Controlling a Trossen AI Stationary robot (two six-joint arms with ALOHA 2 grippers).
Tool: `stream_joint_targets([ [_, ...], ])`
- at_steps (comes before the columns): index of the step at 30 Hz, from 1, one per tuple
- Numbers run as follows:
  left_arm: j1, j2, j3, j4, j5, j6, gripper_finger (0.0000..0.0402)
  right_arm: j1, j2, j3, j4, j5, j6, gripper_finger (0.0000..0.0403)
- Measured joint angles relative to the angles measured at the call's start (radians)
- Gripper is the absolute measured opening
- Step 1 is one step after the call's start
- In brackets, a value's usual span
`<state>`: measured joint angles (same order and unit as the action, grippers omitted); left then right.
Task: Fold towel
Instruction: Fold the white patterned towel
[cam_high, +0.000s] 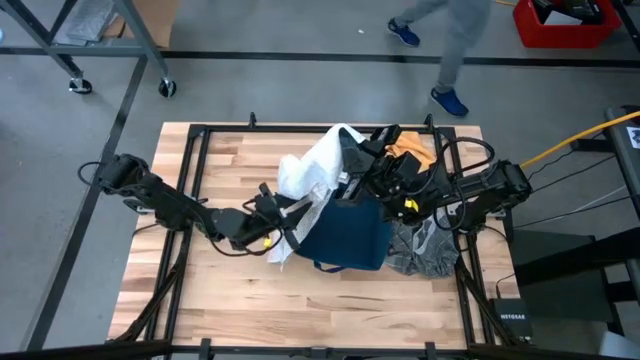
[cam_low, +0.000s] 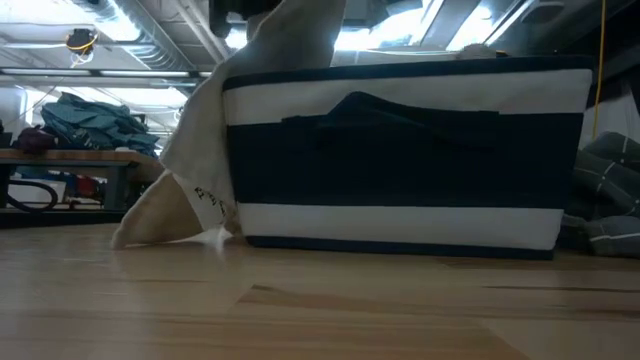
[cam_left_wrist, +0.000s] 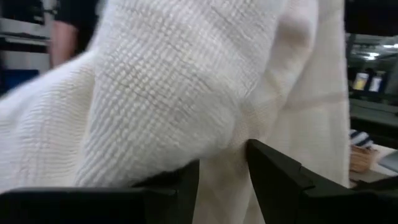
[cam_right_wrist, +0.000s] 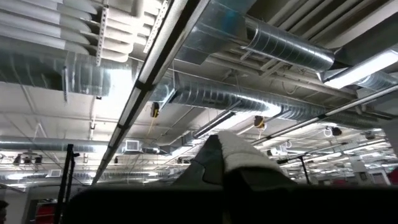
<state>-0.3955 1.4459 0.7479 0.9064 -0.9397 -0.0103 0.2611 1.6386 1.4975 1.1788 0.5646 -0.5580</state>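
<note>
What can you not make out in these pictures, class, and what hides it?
- Low view: most of both arms, cut off by the top edge of the view.
- Left wrist view: the table, blocked by the white woven towel between the left tool's open fingers.
- Right wrist view: the table; the camera faces the ceiling.

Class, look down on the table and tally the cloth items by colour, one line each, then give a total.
White towel: 1
Orange cloth: 1
Grey cloth: 1
Navy bin with white stripes: 1
Total: 4
</note>
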Motion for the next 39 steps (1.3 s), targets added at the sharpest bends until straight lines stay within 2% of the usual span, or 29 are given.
stream_joint_targets([
  [3, -0.038, -0.003, 0.000, 0.010, -0.088, 0.086, 0.0120, 0.000, 0.000, 0.000, 0.002, 0.042, -0.027, 0.0001],
  [9, -0.104, -0.005, 0.000, 0.033, -0.346, 0.344, 0.0095, 0.000, 0.000, 0.000, 0.001, 0.066, -0.030, 0.0001],
  [17, -0.170, -0.005, 0.000, 0.033, -0.423, 0.547, 0.0081, 0.000, 0.000, 0.000, 0.001, 0.073, -0.030, 0.0001],
  [24, -0.187, -0.006, 0.000, 0.032, -0.620, 0.744, 0.0080, 0.000, 0.000, 0.000, 0.001, 0.074, -0.031, 0.0001],
  [32, -0.185, -0.006, 0.000, 0.033, -0.631, 0.721, 0.0071, 0.000, -0.001, 0.000, 0.001, 0.075, -0.032, 0.0001],
  [39, -0.172, -0.006, 0.000, 0.033, -0.557, 0.632, 0.0067, 0.000, -0.002, 0.000, 0.001, 0.074, -0.025, 0.0001],
])
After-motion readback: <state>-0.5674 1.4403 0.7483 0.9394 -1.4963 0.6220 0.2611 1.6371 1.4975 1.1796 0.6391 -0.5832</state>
